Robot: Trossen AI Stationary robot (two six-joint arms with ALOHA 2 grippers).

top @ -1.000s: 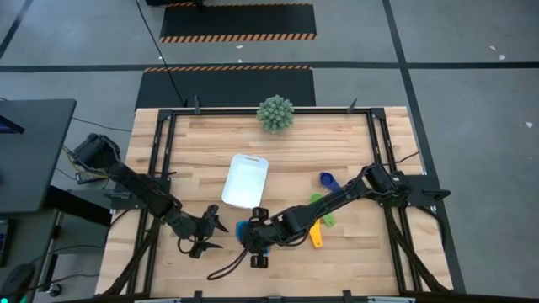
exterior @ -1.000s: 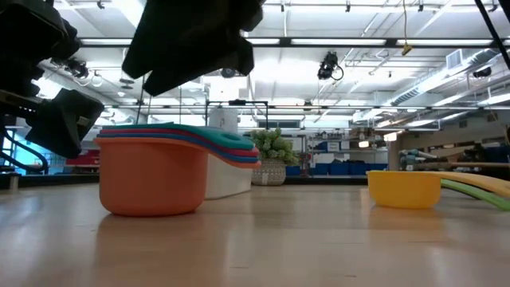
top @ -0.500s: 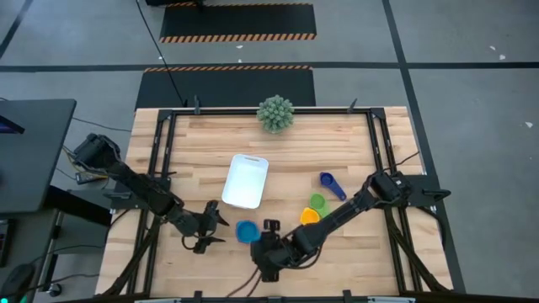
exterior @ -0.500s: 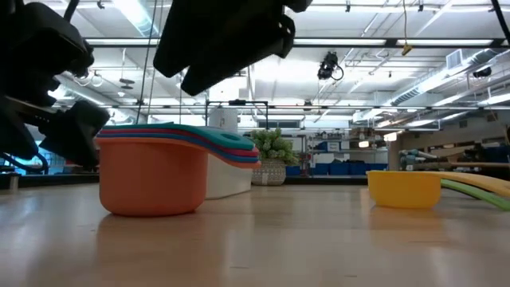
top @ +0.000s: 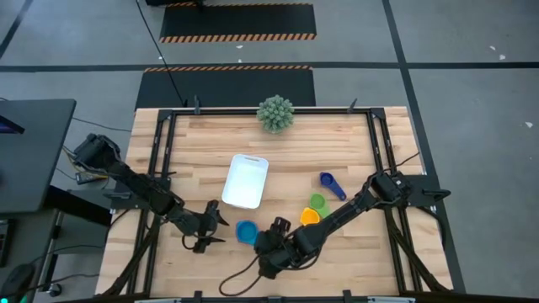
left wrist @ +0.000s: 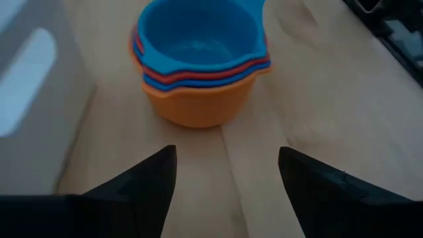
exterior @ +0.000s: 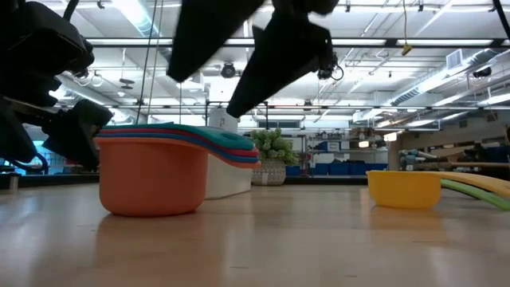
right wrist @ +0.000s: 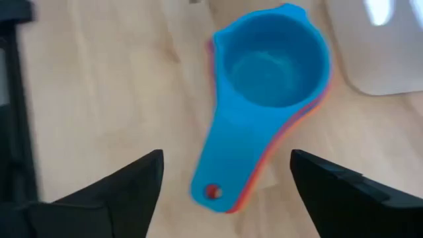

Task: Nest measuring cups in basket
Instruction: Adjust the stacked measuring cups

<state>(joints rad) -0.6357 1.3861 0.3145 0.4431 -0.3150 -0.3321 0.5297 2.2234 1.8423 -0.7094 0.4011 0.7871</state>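
A stack of nested measuring cups (top: 247,231), light blue on top and orange at the bottom (exterior: 151,175), stands on its base on the table in front of the white basket (top: 245,181). My left gripper (top: 217,229) is open just left of the stack (left wrist: 198,66), pointing at it. My right gripper (top: 264,241) is open above the stack's handle end (right wrist: 213,192) and touches nothing. The yellow cup (top: 310,216), green cup (top: 317,202) and dark blue cup (top: 330,183) lie apart on the table to the right.
A spiky green ball plant (top: 275,113) stands at the table's far edge. The basket (left wrist: 33,86) lies close behind the stack. A dark cable (top: 240,276) loops near the table's front edge. Bare wood lies left of the basket.
My right gripper has drawn back from over the stack toward the table's near right, rolled its wrist and opened. The stack, covered by the gripper a second ago, now shows all but its handle and stays in place.
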